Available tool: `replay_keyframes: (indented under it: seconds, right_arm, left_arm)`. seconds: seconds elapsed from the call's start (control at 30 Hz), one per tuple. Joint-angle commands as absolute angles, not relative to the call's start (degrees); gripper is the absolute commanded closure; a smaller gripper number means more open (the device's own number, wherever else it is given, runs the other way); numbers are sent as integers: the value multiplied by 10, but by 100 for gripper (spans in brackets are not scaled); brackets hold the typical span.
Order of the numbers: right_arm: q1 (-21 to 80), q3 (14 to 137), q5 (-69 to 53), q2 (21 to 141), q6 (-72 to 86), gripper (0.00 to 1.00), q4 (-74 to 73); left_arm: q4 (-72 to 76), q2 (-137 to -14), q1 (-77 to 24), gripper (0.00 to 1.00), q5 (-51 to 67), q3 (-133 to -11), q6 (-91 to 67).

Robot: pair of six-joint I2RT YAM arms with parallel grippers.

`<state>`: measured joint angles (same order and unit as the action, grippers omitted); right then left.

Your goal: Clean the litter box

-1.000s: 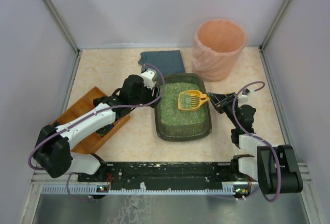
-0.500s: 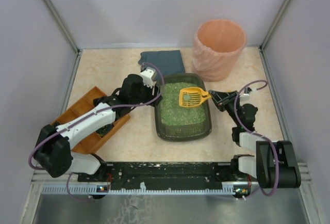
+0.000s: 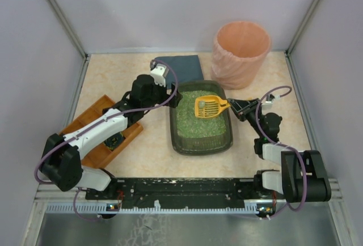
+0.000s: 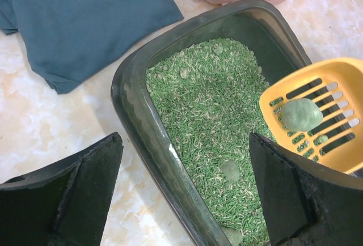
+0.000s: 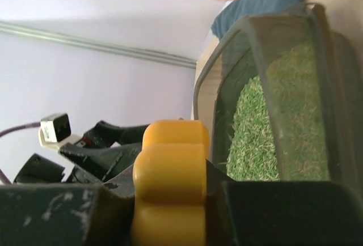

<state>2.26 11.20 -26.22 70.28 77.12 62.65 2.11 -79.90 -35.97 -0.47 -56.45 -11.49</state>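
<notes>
The dark grey-green litter box (image 3: pixel 172 126) holds green litter in the middle of the table. My right gripper (image 3: pixel 233 108) is shut on the handle of a yellow slotted scoop (image 3: pixel 208 107). It holds the scoop over the box's far right part. One green clump (image 4: pixel 301 114) lies in the scoop (image 4: pixel 334 149). In the right wrist view the yellow handle (image 5: pixel 170 172) is pinched between the jaws of the right gripper (image 5: pixel 170 192). My left gripper (image 3: pixel 172 95) is open and empty. Its jaws straddle the box's left rim (image 4: pixel 136 115) without touching it. Another clump (image 4: pixel 229 170) lies in the litter.
A tall peach bin (image 3: pixel 241 53) stands at the back right, just beyond the box. A folded dark blue cloth (image 3: pixel 178 67) lies behind the box; it also shows in the left wrist view (image 4: pixel 79 19). An orange-brown wooden tray (image 3: pixel 99 135) sits at the left under my left arm.
My left gripper has moved a little toward the far side along the box's left rim. The scoop has stayed nearly in place with the clump still in it.
</notes>
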Motion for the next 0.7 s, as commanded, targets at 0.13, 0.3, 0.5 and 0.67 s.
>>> replay_keyframes:
  seconds: [0.13,0.3,0.5,0.67]
  right_arm:
    - [23,141,-271,696,772,100,669]
    - [22,154,-269,677,764,100,623]
    - [20,185,-254,653,776,100,565]
    - [18,258,-230,638,768,100,470]
  left_arm:
    - [21,-792,-358,9,25,-571,-112]
    - [11,-785,-358,10,10,-572,-99]
    - [-2,-786,-358,10,-5,-577,-83]
    - [-4,-789,-358,9,-1,-578,-83]
